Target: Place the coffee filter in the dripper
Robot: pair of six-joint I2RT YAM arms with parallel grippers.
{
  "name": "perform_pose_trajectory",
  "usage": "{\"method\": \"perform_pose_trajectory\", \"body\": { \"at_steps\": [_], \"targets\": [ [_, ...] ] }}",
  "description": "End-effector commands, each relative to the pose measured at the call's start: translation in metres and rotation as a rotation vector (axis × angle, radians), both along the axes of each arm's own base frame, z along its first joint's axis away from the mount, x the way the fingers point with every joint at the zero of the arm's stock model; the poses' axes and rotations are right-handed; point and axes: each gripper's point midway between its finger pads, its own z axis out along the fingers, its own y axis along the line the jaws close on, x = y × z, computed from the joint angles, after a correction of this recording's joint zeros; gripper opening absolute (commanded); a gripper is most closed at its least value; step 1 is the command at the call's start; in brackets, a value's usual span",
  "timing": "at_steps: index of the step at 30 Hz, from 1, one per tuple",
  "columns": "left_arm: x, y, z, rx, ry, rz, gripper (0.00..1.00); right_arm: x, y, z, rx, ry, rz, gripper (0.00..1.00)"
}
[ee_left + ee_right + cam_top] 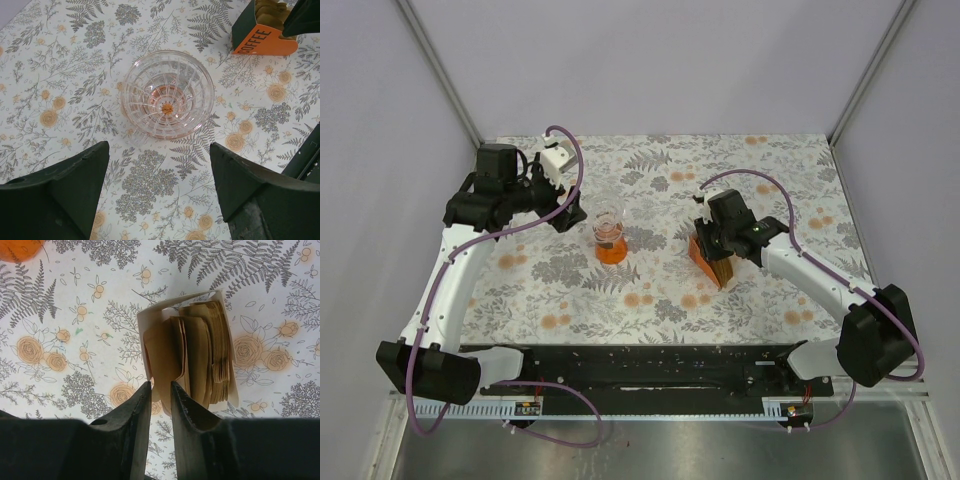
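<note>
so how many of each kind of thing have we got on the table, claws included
dripper: 1
coffee filter holder: 1
claws: 2 (left claw, right claw)
stack of paper filters in the holder: 1, sheets packed too tightly to count
total: 5

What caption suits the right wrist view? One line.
Right gripper, jaws narrow, at the stack of paper filters in its holder.
</note>
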Motion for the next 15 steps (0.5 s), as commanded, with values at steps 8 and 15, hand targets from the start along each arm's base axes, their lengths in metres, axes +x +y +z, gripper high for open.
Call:
{"method": "perform_pose_trajectory", "body": {
  "at_steps": [8,15],
  "targets": [
    [0.0006,-0.0028,0.0122,-0.031,-0.042,-0.017,0.86,0.011,-0.0044,0.0132,-0.01,-0.052,-0.023,0.21],
    [0.0007,-0.0031,0.0118,-0.031,-0.04,-0.018,0.86,0.0062,-0.0082,0.013,-0.015,-0.05,-0.025,0.16]
  ]
}}
